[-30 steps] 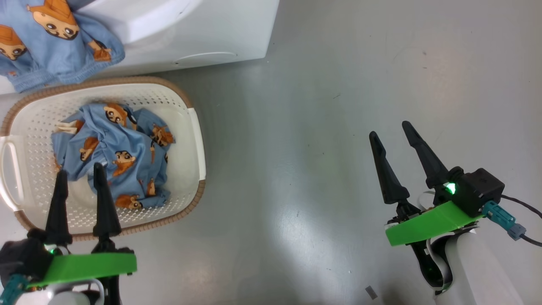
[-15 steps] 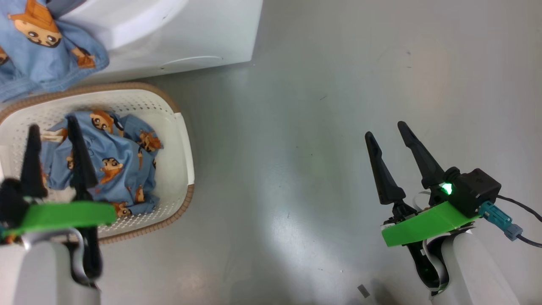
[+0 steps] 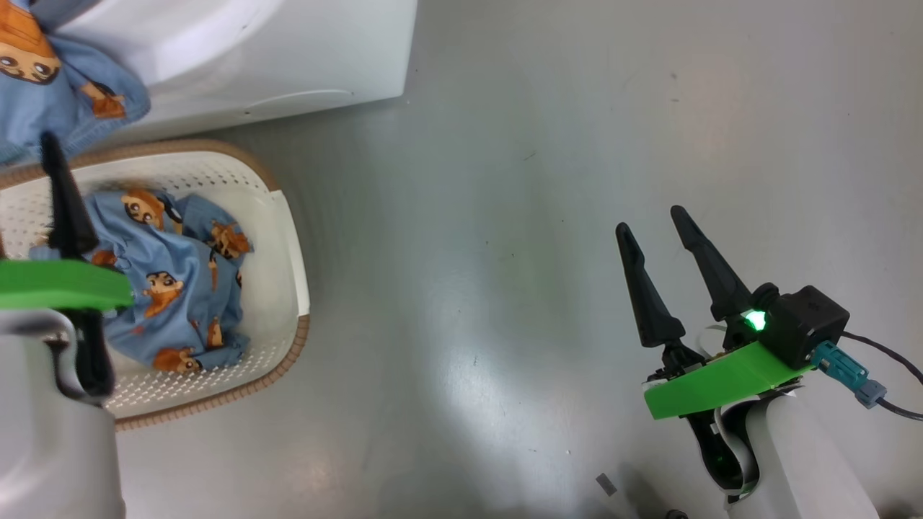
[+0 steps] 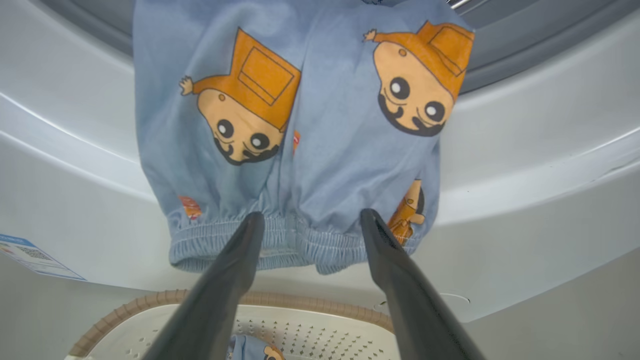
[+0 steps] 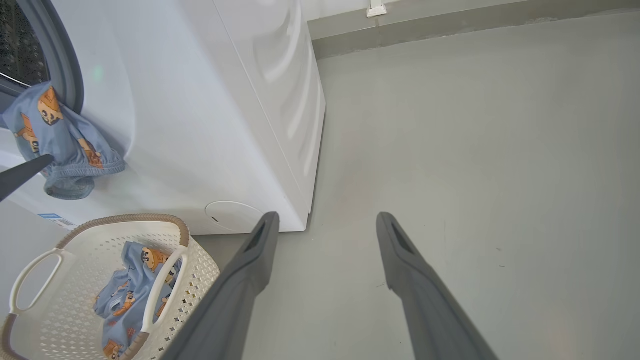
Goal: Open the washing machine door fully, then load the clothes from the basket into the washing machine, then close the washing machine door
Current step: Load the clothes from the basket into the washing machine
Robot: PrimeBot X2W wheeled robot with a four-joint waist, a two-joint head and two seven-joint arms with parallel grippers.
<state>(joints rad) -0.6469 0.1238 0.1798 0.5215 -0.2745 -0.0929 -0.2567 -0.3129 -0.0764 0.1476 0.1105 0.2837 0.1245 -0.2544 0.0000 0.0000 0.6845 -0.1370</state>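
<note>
The white washing machine point(image 5: 210, 100) stands with its grey gasket point(image 5: 67, 65) and drum showing; its door is out of view. One piece of the light blue cartoon-print clothes point(image 4: 300, 125) hangs out of the opening and down the front. My left gripper point(image 4: 311, 215) is open, its tips just below and in front of that garment's elastic hem, holding nothing. One of its fingers point(image 3: 65, 209) shows above the cream basket point(image 3: 292, 252), which holds more crumpled clothes point(image 3: 173, 288). My right gripper point(image 3: 649, 220) is open and empty over bare floor, to the right of the basket.
The basket point(image 5: 195, 270) sits on the grey floor right in front of the machine, below the hanging garment. A blue sticker point(image 4: 30, 255) and a round cap point(image 5: 232, 215) mark the machine's lower front. A cable point(image 3: 887, 360) trails from my right wrist.
The head camera has turned, sliding the scene leftward. My left gripper has moved from over the basket toward the garment hanging from the machine. The right gripper has stayed put.
</note>
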